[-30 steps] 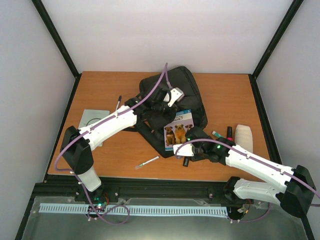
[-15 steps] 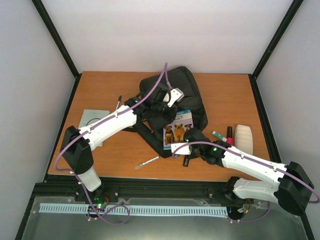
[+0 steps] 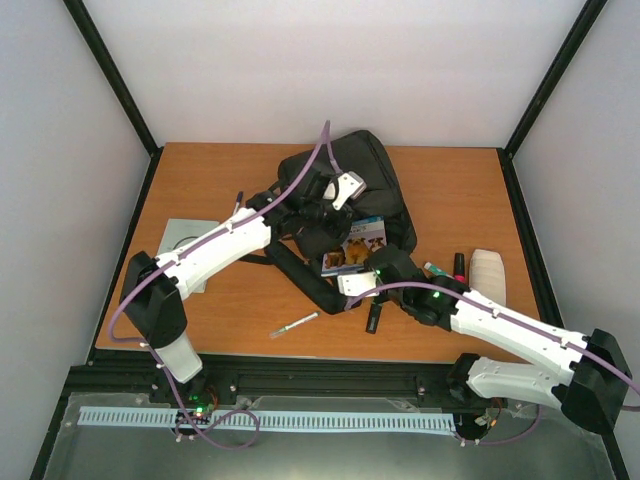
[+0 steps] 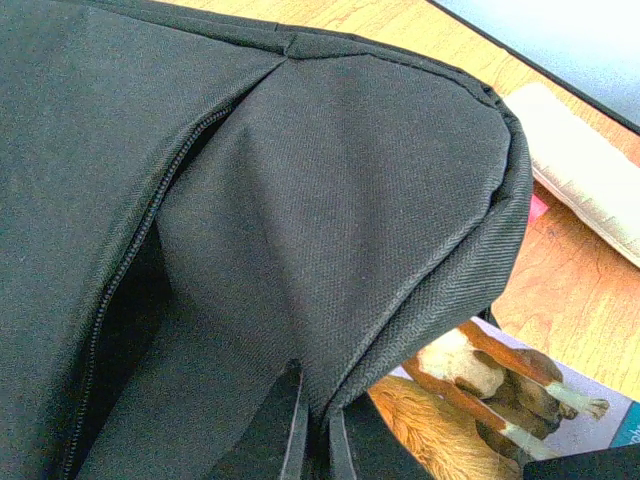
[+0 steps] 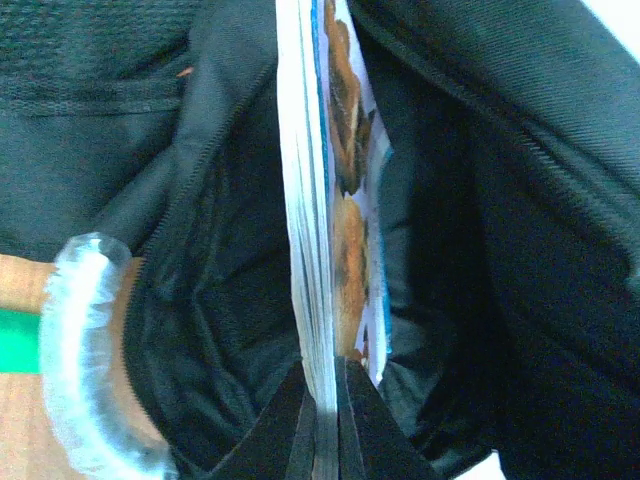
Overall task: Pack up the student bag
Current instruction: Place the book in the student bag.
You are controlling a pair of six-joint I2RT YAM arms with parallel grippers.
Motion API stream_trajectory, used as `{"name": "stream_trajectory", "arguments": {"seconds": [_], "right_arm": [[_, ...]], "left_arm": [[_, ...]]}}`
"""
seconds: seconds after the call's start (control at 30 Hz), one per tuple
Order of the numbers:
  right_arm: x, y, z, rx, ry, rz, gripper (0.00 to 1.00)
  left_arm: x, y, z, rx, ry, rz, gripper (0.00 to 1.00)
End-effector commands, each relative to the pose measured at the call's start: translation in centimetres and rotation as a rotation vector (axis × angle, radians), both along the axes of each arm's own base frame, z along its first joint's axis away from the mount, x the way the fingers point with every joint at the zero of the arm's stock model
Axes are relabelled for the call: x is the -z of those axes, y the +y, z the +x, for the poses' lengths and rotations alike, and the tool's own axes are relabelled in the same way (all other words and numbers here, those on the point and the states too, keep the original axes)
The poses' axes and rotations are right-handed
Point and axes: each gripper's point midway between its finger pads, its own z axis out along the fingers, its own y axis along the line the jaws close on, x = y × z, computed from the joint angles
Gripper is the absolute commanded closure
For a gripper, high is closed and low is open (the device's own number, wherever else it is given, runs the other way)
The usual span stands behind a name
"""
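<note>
Left fingers (image 4: 292,432) are pinched shut on a fold of black fabric at the edge of the student bag (image 3: 352,185), and the cloth tents up from the pinch with a zip line running down the left. The bag lies at the back middle of the counter (image 3: 215,170), one strap trailing toward the near side.

Right fingers (image 5: 300,430) are clamped tight on the near edge of a book with dogs on the cover (image 5: 335,200). It stands on edge in the wrist view, with black bag fabric on both sides of it. From above, its far end sits under the bag's flap.

Off to the right, a cream pouch (image 3: 489,272) rests well apart from the bag, with two markers (image 3: 450,267) just beside it. A silver pen (image 3: 295,323) lies near the front edge, and a grey pad (image 3: 183,238) sits at the left, partly under the left arm.
</note>
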Motion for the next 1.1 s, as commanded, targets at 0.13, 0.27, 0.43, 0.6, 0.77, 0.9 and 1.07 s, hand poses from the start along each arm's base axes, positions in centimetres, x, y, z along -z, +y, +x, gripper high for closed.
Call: {"name": "stream_trajectory", "arguments": {"seconds": [0.13,0.27,0.43,0.6,0.77,0.9,1.07], "right_arm": [[-7.2,1.7,2.2,0.000,-0.221,-0.001,0.97],[-7.9,2.3,2.5,-0.035,-0.298,-0.035,0.97],[-6.0,2.7,2.5,-0.105,-0.380,-0.130,0.97],[-5.3,3.5,2.4,-0.140,-0.380,-0.132,0.97],[-1.5,3.1,1.1,-0.186,-0.286,-0.156,0.97],[1.3,2.1,0.4,-0.204,-0.239,-0.184,0.97],[3.5,1.4,0.4,-0.219,-0.212,-0.212,0.97]], "left_arm": [[-3.6,-0.5,1.3,0.026,-0.030,-0.105,0.99],[-3.3,-0.7,1.4,0.054,0.019,-0.138,0.99],[-3.2,-1.2,0.8,0.106,0.061,-0.163,0.99],[-3.0,-1.5,0.6,0.126,0.080,-0.175,0.99],[-3.3,-1.6,0.3,0.138,0.086,-0.187,0.99],[-3.7,-1.9,-0.3,0.171,0.100,-0.207,0.99],[-3.9,-2.0,-0.7,0.195,0.107,-0.219,0.99]]}}
